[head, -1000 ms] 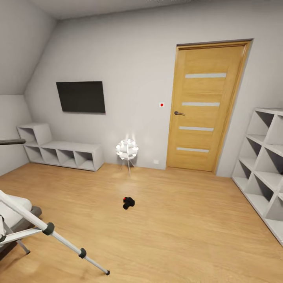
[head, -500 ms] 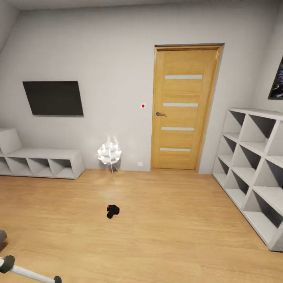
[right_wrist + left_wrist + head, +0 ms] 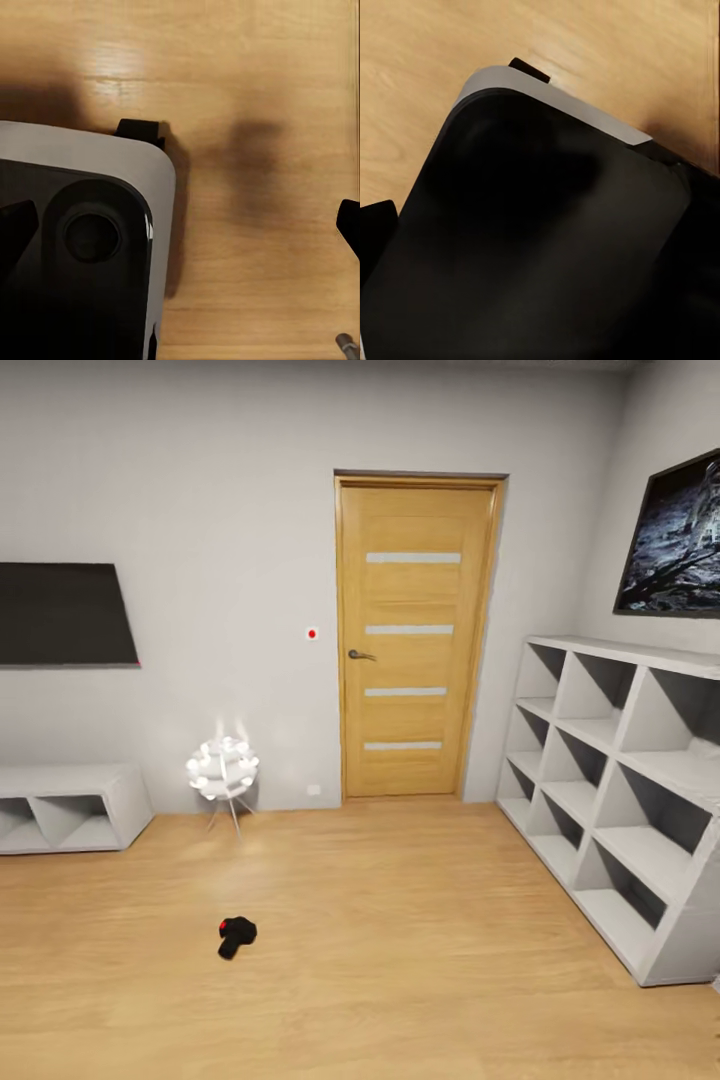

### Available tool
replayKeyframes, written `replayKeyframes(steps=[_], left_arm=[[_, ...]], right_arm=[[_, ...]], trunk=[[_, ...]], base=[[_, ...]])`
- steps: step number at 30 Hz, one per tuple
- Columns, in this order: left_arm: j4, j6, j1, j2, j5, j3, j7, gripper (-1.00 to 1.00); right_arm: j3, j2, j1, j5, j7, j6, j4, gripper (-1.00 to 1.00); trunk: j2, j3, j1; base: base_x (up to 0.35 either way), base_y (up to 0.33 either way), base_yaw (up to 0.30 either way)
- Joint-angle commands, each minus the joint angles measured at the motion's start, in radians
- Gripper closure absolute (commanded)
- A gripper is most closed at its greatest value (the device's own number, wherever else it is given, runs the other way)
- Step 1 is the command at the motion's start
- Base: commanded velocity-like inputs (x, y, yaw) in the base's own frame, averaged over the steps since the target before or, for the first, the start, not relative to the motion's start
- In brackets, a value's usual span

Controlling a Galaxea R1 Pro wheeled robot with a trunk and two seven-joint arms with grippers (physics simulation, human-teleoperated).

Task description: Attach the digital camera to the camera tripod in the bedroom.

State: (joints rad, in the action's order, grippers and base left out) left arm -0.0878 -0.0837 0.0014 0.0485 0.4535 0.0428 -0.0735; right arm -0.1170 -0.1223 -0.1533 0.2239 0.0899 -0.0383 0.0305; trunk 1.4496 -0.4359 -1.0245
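One digital camera (image 3: 237, 936) lies alone on the wood floor (image 3: 400, 980), nearest the robot and left of middle in the head view, its red button facing up. Past it, near the far wall, a white petal-shaped floor lamp (image 3: 222, 769) stands on thin legs, with a low white cube shelf (image 3: 70, 807) to its left under a dark wall screen (image 3: 62, 614). A wooden door (image 3: 415, 635) sits in the far wall, and tall cube shelves (image 3: 620, 780) run along the right wall beneath a dark picture (image 3: 675, 540). Both wrist views look down past the robot's dark, grey-edged body (image 3: 82, 247) onto the floor; whether either arm's jaws are open or closed cannot be told
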Motion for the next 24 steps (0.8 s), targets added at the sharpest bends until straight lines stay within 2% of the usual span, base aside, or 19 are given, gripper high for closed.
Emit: replayKeyframes(steps=[1,8,15,24], left_arm=[[-0.001,-0.001,0.0,0.001,-0.002,0.004,-0.003,-1.0],[0.003,-0.001,0.0,-0.001,-0.001,0.004,-0.005,-1.0],[0.007,-0.001,0.0,-0.001,0.001,0.005,-0.005,-1.0],[0.011,-0.001,0.0,-0.002,0.008,0.007,-0.009,-1.0]], right_arm=[[-0.009,0.0,-0.002,0.009,0.002,-0.004,0.003,-1.0],[-0.006,0.0,-0.002,0.015,0.002,-0.003,0.002,-1.0],[0.004,0.0,-0.002,0.024,0.004,0.007,0.001,-1.0],[0.004,-0.002,-0.002,0.025,0.001,0.0,-0.002,-1.0]], trunk=[[0.0,-0.001,-0.001],[0.0,0.002,-0.001],[0.0,0.002,-0.001],[0.0,0.002,-0.001]], base=[[0.321,-0.121,-0.282],[0.321,-0.135,-0.19],[0.321,-0.133,-0.017],[0.322,-0.03,-0.001]])
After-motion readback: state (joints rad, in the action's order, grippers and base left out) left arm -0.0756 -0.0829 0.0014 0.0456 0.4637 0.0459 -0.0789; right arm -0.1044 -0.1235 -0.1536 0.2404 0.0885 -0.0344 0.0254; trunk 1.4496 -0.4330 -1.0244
